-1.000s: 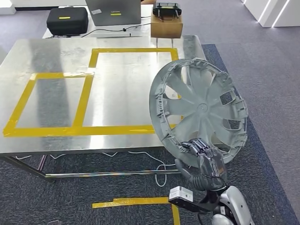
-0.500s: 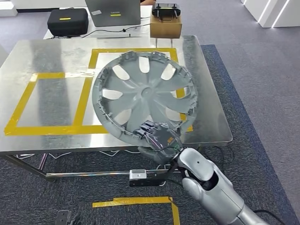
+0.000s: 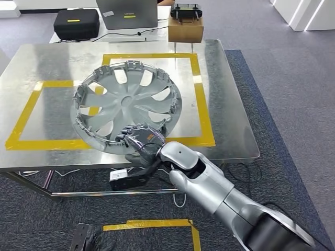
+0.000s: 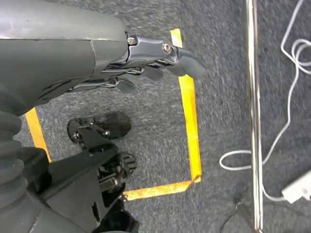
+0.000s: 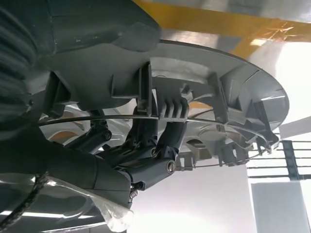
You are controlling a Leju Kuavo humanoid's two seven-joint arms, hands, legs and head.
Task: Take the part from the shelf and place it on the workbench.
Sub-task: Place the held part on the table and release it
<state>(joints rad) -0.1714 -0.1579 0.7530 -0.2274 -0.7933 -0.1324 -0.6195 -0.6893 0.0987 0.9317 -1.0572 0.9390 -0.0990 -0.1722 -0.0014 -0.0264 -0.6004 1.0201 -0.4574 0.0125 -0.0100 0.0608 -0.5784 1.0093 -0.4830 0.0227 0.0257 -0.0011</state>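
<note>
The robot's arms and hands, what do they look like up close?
The right arm has smooth, rounded silver shells, going dark toward the picture's lower edge. Its right hand is dark grey with black jointed fingers. The left hand has a grey cover, a ribbed cuff and dark metal fingers with visible screws.

No text can be read with certainty. Far beyond the right hand (image 3: 143, 144), past the workbench, a grey laptop lid (image 3: 126, 12) carries a small yellowish logo too small to make out, and a black case (image 3: 76, 23) bears a yellow strip with no readable lettering.
</note>
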